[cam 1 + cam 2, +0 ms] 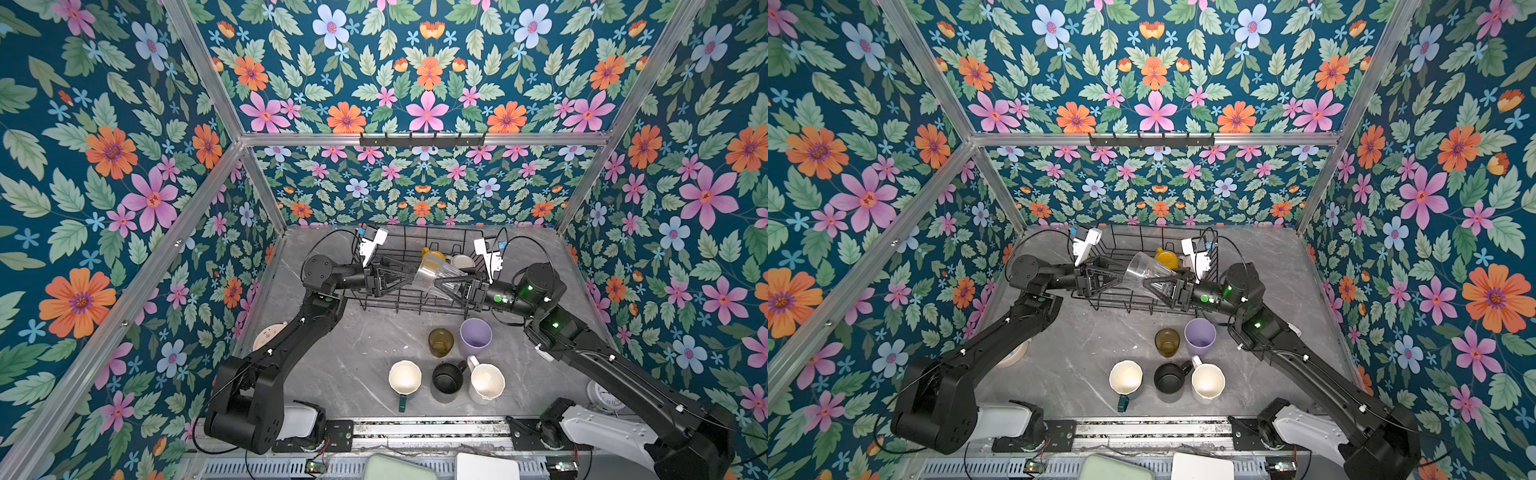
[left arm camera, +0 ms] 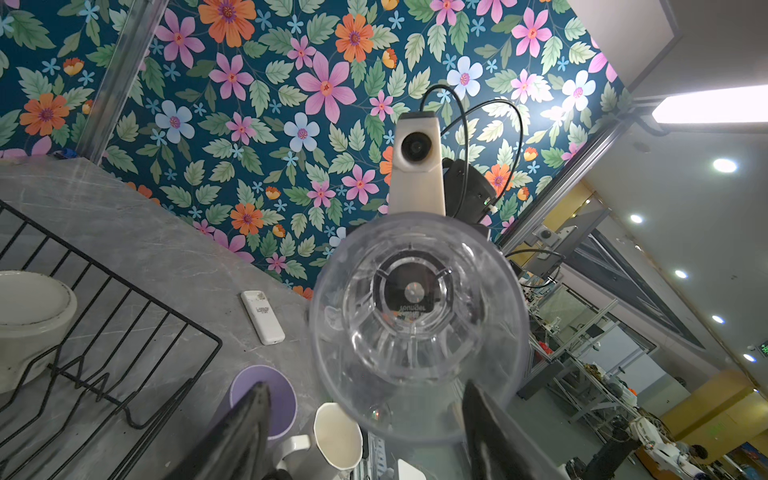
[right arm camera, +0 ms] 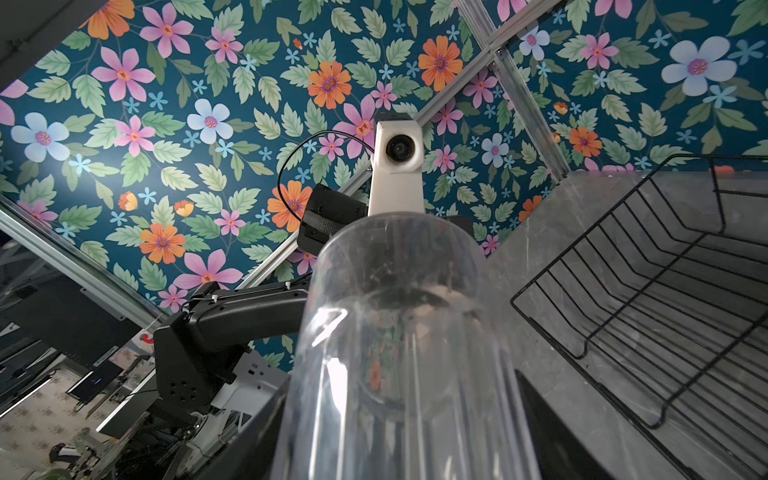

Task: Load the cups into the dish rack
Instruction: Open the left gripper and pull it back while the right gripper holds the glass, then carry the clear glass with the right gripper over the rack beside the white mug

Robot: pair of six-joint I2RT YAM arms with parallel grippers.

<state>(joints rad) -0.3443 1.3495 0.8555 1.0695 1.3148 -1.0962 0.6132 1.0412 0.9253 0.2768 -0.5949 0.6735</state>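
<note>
Black mug (image 1: 448, 377) upright at near edge of table (image 1: 353, 374); farther, clear glass (image 1: 432, 270) tilted above dish rack (image 1: 415, 309), base clamped in right gripper (image 1: 442, 286), left gripper (image 1: 407, 276) spread wide by its mouth; yellow mug (image 1: 1167, 258) in rack beyond.

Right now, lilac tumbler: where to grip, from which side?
I'd pinch the lilac tumbler at its rim from above, one of the fingers inside. It stands upright, mouth up, no handle. Use the side away from the amber glass beside it.
</note>
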